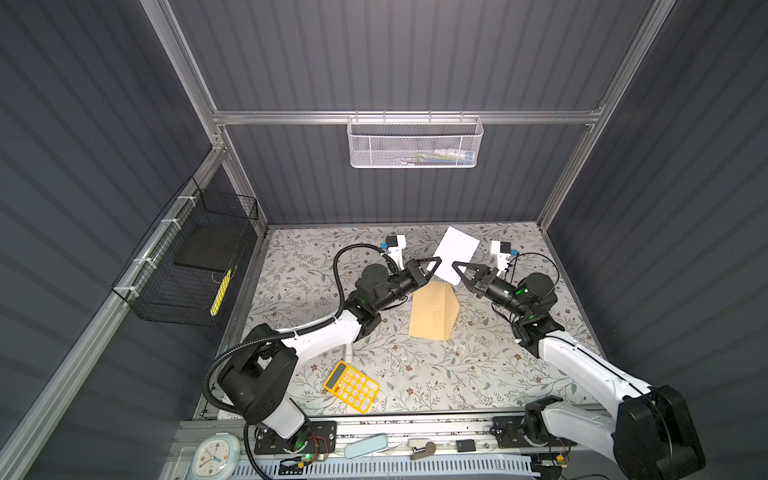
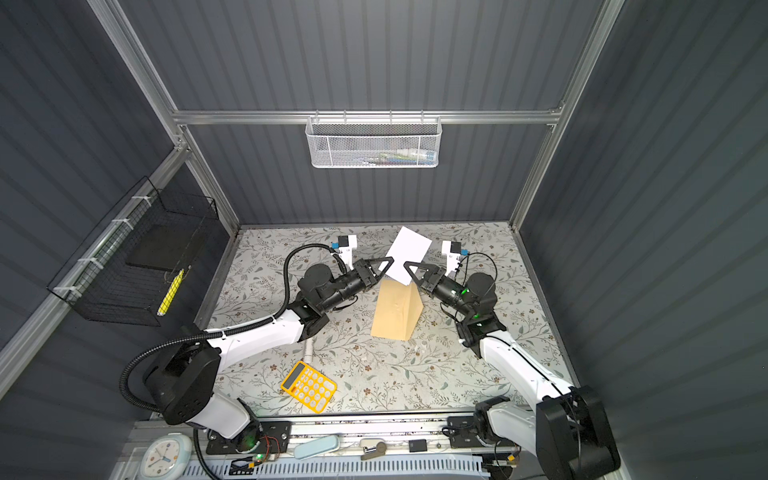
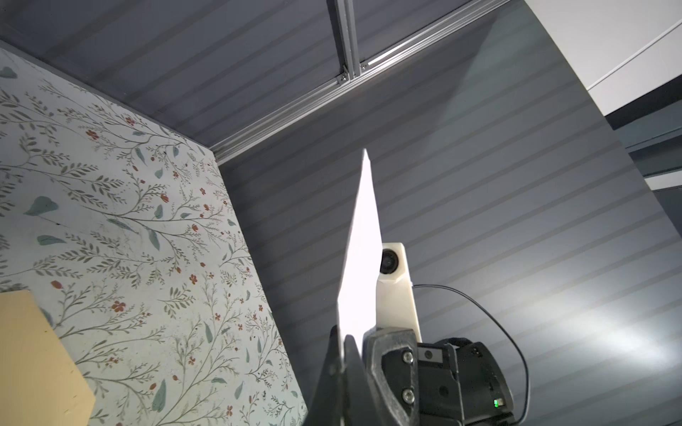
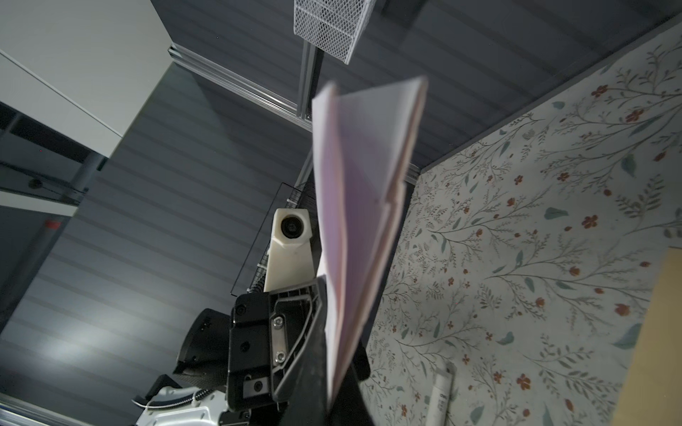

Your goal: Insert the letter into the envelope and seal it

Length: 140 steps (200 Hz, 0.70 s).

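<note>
The letter point(image 1: 455, 253) point(image 2: 409, 253), a folded white sheet, is held in the air over the back of the table. My left gripper point(image 1: 434, 266) point(image 2: 388, 266) pinches its left lower edge; in the left wrist view the jaws point(image 3: 345, 343) stand tight on the sheet point(image 3: 363, 258). From the other side my right gripper point(image 1: 456, 270) point(image 2: 409, 270) is shut on the lower right edge, and the folded layers point(image 4: 365, 206) rise from between its jaws point(image 4: 332, 369). The tan envelope point(image 1: 432, 311) point(image 2: 397, 309) lies flat on the table just below both grippers, flap open.
A yellow calculator point(image 1: 352, 386) lies near the front left. A white glue stick point(image 1: 348, 353) point(image 4: 441, 394) sits beside the left arm. A white mesh basket point(image 1: 415, 143) hangs on the back wall and a black wire basket point(image 1: 187, 266) on the left wall.
</note>
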Tool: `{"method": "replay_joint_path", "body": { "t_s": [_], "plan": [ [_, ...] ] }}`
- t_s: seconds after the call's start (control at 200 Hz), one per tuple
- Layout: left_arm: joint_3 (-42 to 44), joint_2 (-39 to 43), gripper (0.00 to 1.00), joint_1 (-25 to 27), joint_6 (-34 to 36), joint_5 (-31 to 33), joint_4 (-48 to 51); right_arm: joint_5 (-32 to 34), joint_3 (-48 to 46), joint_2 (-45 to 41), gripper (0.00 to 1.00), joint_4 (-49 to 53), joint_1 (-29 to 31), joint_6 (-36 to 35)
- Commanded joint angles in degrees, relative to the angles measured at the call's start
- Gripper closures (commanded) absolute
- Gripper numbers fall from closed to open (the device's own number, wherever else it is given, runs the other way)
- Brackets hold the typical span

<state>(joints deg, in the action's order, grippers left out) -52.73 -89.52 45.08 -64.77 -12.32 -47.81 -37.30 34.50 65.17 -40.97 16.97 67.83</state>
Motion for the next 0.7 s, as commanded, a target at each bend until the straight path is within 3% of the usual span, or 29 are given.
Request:
{"method": "replay_joint_path", "body": {
  "t_s": [0.0,0.115,0.205,0.37,0.525,0.695],
  "plan": [
    [2.3,3.3,0.62,0.3,3.7,3.5,6.0,-0.2,5.2,-2.1,1.0,15.0,-0.2,-7.1],
    [2.4,7.7,0.27,0.2,10.5,9.8,19.8,2.5,10.6,-3.9,1.0,36.0,-0.4,-16.7],
    [2.0,11.1,0.11,-0.1,16.8,15.4,30.0,3.3,14.1,-3.4,1.0,47.6,-1.3,-23.0],
    [0.6,10.5,0.05,-0.7,23.7,17.4,40.3,2.1,20.8,4.0,1.0,61.8,-3.3,-32.9],
    [1.0,5.8,0.0,-1.1,24.9,13.0,37.8,1.9,25.4,12.4,1.0,69.7,-3.7,-39.4],
    [0.0,-0.2,0.0,-1.3,26.7,7.2,34.5,3.1,25.9,18.7,1.0,71.6,-4.1,-41.3]
  ]
}}
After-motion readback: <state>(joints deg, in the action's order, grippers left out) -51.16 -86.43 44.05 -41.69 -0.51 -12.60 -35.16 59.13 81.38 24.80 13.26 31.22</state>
